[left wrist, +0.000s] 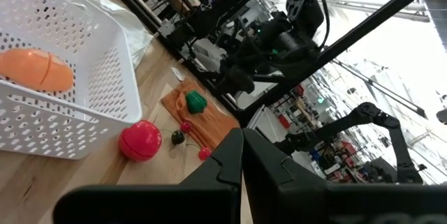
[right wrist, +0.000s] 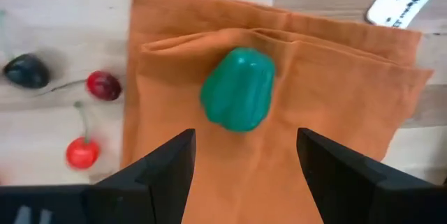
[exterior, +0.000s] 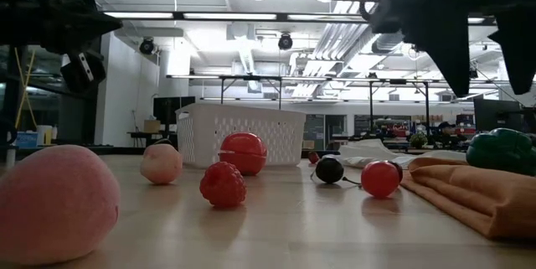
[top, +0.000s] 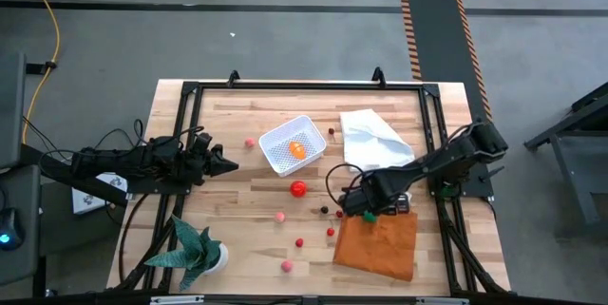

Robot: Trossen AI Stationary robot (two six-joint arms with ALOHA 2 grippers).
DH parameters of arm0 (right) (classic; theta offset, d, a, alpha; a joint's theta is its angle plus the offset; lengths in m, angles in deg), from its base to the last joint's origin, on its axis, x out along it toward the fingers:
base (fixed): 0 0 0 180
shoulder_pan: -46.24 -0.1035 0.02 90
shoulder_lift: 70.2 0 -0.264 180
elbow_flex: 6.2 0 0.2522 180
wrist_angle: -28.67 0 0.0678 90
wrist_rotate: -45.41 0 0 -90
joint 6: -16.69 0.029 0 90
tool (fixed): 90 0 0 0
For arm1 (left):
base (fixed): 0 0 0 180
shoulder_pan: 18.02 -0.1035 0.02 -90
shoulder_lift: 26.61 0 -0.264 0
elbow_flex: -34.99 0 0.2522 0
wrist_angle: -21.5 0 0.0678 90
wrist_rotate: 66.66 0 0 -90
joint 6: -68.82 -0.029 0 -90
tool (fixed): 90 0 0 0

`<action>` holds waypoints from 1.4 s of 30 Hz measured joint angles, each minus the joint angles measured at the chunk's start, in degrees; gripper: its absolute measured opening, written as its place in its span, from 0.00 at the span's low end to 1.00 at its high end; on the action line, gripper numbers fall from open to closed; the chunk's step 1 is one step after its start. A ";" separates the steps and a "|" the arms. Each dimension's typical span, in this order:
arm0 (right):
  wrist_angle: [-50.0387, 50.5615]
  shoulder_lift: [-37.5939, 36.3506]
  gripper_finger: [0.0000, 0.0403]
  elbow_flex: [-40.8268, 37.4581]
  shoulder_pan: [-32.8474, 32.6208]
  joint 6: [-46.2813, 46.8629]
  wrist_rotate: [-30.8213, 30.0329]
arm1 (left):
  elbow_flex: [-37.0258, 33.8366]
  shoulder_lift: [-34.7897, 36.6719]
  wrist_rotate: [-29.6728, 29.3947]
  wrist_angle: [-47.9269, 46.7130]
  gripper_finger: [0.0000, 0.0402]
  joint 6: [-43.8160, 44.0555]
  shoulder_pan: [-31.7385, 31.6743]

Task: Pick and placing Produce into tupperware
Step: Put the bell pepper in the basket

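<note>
The left gripper waits clenched on nothing at the table's left side, pointing toward the white perforated plastic tub, which already holds a small orange toy fruit. Loose red and pink toy balls lie scattered between. Further right, the right gripper hangs released, fingers spread wide, directly over the ribbed green toy pepper on the rumpled orange cloth. The pepper sits ahead of the gap, slightly past the fingertips, its long axis running along the reach; this arm is clearly the nearer one
</note>
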 joint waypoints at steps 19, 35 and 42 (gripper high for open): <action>-8.75 -0.02 0.60 -7.27 -2.14 11.76 -3.50 | 0.00 -0.02 0.06 0.02 0.00 0.02 0.00; -19.90 -0.04 0.60 -13.83 -2.43 16.13 -3.53 | 0.00 -0.02 0.06 0.00 0.00 0.26 0.02; -19.42 -0.04 0.60 -13.86 -2.41 16.13 -3.57 | 0.00 -0.02 0.05 0.00 0.00 0.26 0.02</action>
